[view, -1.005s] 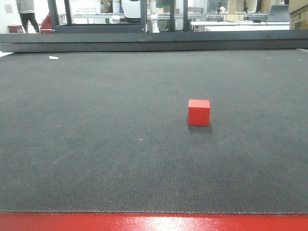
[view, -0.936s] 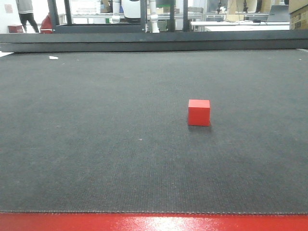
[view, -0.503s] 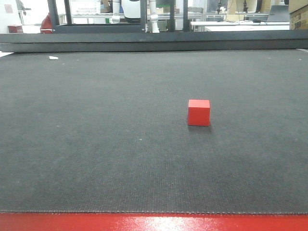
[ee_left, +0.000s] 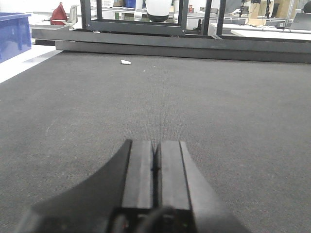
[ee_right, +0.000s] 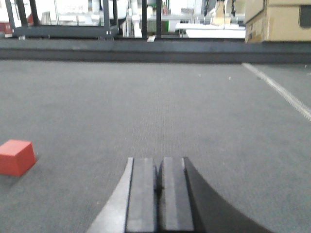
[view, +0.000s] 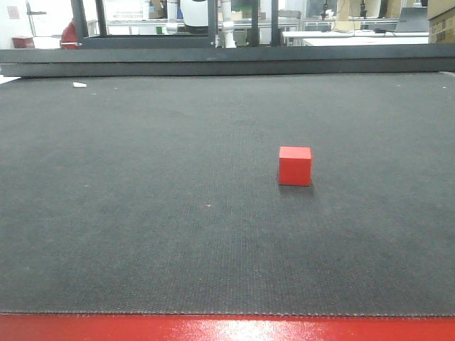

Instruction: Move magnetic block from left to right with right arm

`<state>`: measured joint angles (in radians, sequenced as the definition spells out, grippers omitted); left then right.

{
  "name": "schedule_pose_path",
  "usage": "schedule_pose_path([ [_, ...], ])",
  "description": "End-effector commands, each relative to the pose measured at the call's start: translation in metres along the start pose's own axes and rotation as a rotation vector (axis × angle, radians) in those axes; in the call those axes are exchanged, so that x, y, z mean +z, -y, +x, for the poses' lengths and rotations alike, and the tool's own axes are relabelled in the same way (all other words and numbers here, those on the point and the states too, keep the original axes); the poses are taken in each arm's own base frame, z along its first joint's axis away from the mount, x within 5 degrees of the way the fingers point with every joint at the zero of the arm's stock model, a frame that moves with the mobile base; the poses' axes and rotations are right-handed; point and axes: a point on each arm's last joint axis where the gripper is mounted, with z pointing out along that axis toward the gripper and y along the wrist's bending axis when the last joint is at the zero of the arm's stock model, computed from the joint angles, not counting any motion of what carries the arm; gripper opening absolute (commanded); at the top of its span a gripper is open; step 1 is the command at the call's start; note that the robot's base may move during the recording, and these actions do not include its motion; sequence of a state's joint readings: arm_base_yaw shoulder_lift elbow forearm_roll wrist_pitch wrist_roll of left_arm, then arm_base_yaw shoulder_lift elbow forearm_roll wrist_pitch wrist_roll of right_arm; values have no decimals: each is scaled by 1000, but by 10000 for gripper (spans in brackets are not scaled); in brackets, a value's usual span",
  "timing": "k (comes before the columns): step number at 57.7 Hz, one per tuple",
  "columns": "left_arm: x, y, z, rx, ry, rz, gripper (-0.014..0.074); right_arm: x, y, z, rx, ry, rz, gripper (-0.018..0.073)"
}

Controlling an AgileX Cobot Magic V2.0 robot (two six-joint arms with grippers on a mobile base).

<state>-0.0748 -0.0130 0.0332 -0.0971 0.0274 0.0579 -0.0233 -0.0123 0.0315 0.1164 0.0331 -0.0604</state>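
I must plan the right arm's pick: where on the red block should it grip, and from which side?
Probably from above, on two opposite side faces of the magnetic block: it sits flat on the mat, nothing beside it. The right tool is shut and the block lies to its left.

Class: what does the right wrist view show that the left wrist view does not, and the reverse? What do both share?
Right wrist only: the red magnetic block, left of the shut right gripper, and a cardboard box. Left wrist only: a blue bin, a white scrap, the shut left gripper. Both: the dark mat and a black frame beyond it.
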Motion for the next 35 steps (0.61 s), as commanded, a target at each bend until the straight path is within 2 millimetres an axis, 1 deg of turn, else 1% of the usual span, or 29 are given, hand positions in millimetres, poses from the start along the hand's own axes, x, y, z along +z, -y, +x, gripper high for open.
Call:
schedule_pose_path([
  [1,-1,-1,-6,-11,88,-4,-126,-5,0,-27,-3,158,7,57],
  [11,-1,-1,-6,-11,88,-4,-126,-7,-4,-71,-3,146,-11,60],
  [15,-1,-1,-6,-11,88,-4,-126,-3,-6,-89,-3,123,-21,96],
  [18,-1,-1,-6,-11,88,-4,-126,4,-7,-102,-2,92,-28,178],
  [22,-1,-1,-6,-11,88,-4,-126,15,-9,-116,-2,58,-36,309],
  [24,-1,-1,-6,-11,88,-4,-126,23,-10,-122,-2,37,-42,393],
  [26,-1,-1,-6,-11,88,-4,-126,29,-11,-126,-2,20,-47,445],
  [29,-1,-1,-6,-11,88,-4,-126,44,-13,-134,-2,-23,-64,536],
  [31,-1,-1,-6,-11,88,-4,-126,53,-16,-137,-2,-52,-78,566],
  [35,-1,-1,-6,-11,88,-4,-126,70,-22,-143,-5,-121,-115,579],
])
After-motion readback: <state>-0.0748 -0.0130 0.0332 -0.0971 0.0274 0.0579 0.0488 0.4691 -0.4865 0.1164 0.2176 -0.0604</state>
